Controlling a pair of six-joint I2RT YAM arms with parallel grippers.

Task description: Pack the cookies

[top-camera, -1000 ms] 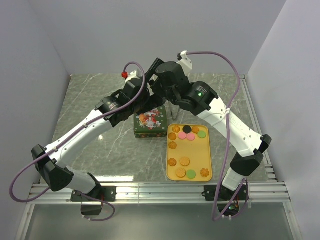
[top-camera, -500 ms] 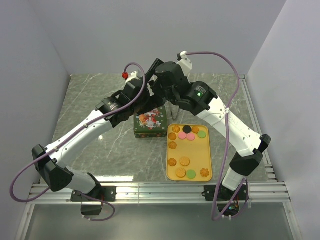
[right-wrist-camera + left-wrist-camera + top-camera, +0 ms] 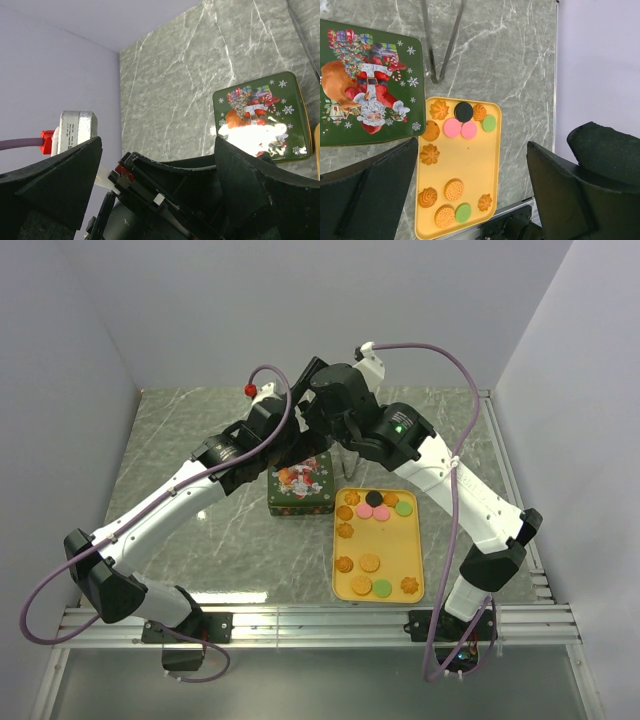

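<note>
Several cookies [image 3: 374, 512] in golden-brown, pink, green and black lie on a yellow tray [image 3: 380, 545]; they also show in the left wrist view [image 3: 452, 127] on the tray [image 3: 475, 160]. A closed green Christmas tin [image 3: 300, 483] stands left of the tray, its Santa lid showing in both wrist views [image 3: 370, 85] [image 3: 257, 117]. My left gripper [image 3: 470, 195] is open and empty, high above the tray and tin. My right gripper [image 3: 157, 185] is open and empty, with the left arm's wrist [image 3: 165, 205] showing between its fingers. Both grippers hover together above the tin's far side [image 3: 310, 435].
Metal tongs [image 3: 442, 45] lie on the marble table [image 3: 520, 65] beyond the tray, next to the tin. White walls close in the table on the left, back and right. The arm bases sit on the rail at the near edge [image 3: 320, 618].
</note>
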